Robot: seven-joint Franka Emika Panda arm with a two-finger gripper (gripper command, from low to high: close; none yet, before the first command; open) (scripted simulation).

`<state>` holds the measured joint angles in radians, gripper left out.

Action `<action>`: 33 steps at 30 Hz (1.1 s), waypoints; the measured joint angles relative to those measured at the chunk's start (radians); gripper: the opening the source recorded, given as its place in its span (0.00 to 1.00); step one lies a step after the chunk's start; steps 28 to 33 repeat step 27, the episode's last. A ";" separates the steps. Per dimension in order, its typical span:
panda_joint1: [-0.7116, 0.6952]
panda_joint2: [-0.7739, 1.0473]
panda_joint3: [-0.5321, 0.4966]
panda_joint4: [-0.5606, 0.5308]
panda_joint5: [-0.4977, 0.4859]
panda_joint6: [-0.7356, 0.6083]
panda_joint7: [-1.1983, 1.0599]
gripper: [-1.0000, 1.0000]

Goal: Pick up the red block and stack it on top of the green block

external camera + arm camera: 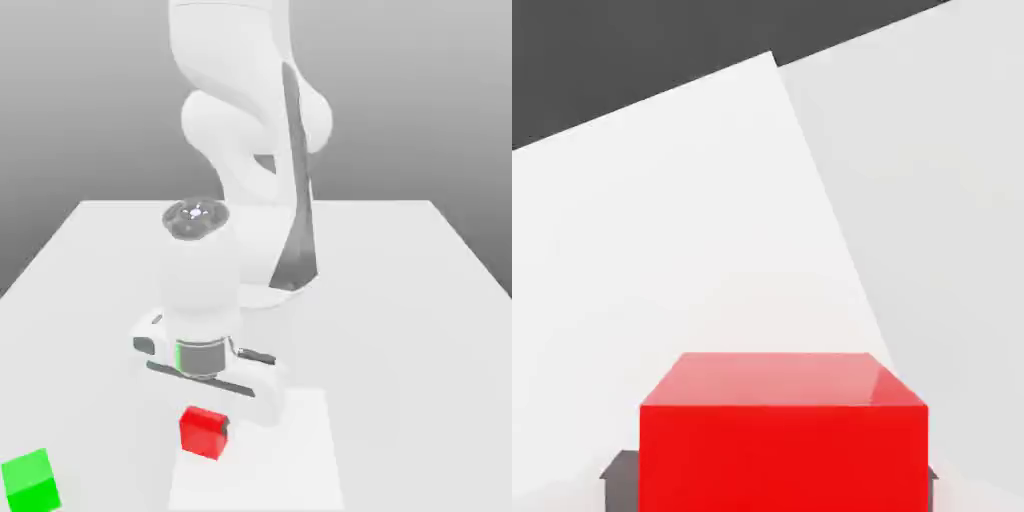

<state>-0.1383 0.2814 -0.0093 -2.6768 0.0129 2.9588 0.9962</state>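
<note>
Two blocks sat on the white table (400, 300): the red block (204, 432) near the front, and the green block (31, 482) well apart from it, toward the exterior view's left at the near corner. The white arm (245, 120) reached down from the far side, with its hand directly above the red block. The gripper (208, 425) was low around that block; a dark fingertip (228, 428) showed just beside the block's right face. In the hand view the red block (782, 440) sat close, with dark finger pads (620, 478) touching both of its sides, so the fingers appeared clamped on it. Whether the block rested on the table or was lifted could not be told.
</note>
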 joint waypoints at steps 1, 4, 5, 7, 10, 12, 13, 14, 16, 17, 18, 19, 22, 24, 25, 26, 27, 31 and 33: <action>0.000 -0.011 0.000 -0.002 -0.001 -0.010 0.001 0.00; 0.000 -0.098 -0.002 -0.015 -0.004 -0.083 0.003 0.00; 0.000 -0.132 -0.003 -0.020 -0.006 -0.113 0.005 0.00; -0.003 -0.196 -0.005 -0.024 -0.008 -0.172 0.007 0.00; -0.045 -0.181 -0.032 0.057 0.006 -0.239 0.013 0.00; -0.069 -0.151 -0.057 0.127 0.018 -0.279 0.017 0.00; -0.082 -0.135 -0.069 0.163 0.024 -0.300 0.019 0.00; -0.096 -0.118 -0.082 0.199 0.031 -0.320 0.022 0.00; -0.125 -0.085 -0.108 0.271 0.043 -0.359 0.026 0.00; -0.140 -0.068 -0.120 0.307 0.049 -0.379 0.029 0.00; -0.154 -0.052 -0.133 0.344 0.054 -0.399 0.032 0.00; -0.169 -0.035 -0.145 0.379 0.060 -0.419 0.035 0.00; -0.196 0.051 -0.148 0.426 0.087 -0.381 0.024 0.00; -0.208 0.116 -0.136 0.434 0.105 -0.325 0.012 1.00; -0.208 0.116 -0.136 0.434 0.105 -0.325 0.012 1.00; -0.208 0.116 -0.136 0.434 0.105 -0.325 0.012 1.00; -0.208 0.116 -0.136 0.434 0.105 -0.325 0.012 1.00; -0.208 0.116 -0.136 0.434 0.105 -0.325 0.012 1.00; -0.208 0.116 -0.136 0.434 0.105 -0.325 0.012 1.00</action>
